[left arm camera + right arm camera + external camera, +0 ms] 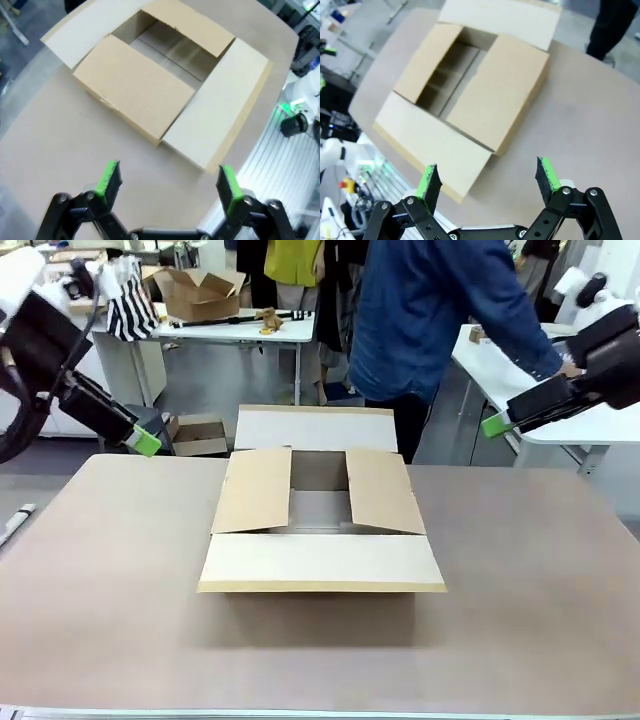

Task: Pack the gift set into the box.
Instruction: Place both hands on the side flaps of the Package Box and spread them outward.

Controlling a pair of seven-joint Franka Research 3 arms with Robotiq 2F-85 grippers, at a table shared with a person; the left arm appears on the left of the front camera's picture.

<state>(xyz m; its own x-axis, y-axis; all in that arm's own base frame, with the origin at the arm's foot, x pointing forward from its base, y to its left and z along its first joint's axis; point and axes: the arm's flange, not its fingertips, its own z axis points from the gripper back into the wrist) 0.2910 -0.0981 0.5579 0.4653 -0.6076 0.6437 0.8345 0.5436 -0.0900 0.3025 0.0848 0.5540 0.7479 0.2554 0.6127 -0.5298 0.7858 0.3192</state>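
The box (318, 502) is a large brown cardboard carton in the middle of the table. Its near and far flaps are folded outward, the left and right ones inward, and its inside looks empty. It also shows in the left wrist view (150, 85) and the right wrist view (470, 90). My left gripper (146, 442) hangs open above the table's far left corner, its green pads wide apart (167, 179). Above the far right side my right gripper (494, 424) is open too (487, 177). Neither holds anything. The gift set is out of view.
A person in a blue shirt (440, 310) stands at the far side, reaching toward a white side table (560, 410) behind my right arm. A smaller brown carton (198, 433) sits on the floor beyond the far edge. Bare tabletop surrounds the box.
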